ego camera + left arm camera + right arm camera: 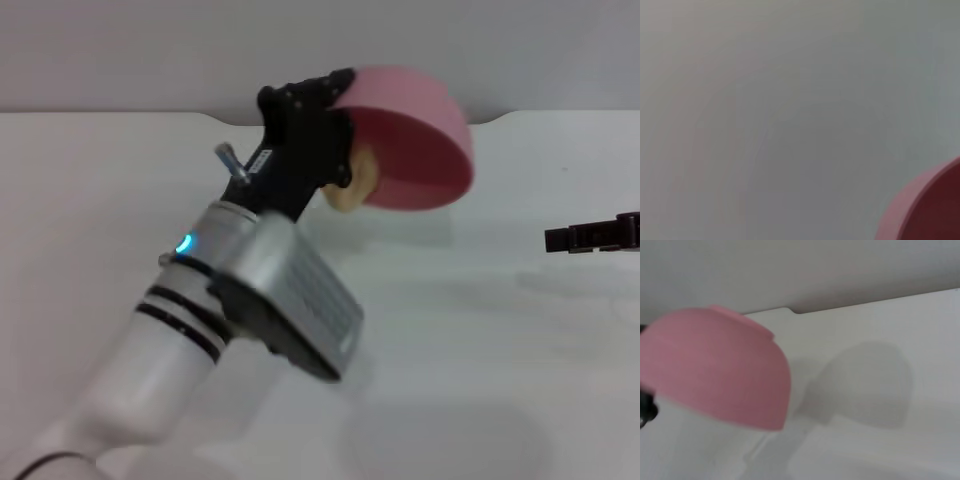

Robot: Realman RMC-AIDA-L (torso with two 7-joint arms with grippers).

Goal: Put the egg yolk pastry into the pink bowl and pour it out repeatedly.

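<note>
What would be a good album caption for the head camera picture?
Left gripper tips the pink bowl above the white table, pastry at its rim; right gripper waits aside.

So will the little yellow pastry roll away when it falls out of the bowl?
Probably a bit. The pastry looks rounded, so it may roll on the smooth table. Its matte surface should slow it. The left claw holds the bowl tipped and lifted, so it may bounce or crumble too.

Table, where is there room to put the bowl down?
The white table is bare between the left hand, which holds the tipped pink bowl with the egg yolk pastry at its mouth, and the right hand. It is also bare around the left arm.
</note>
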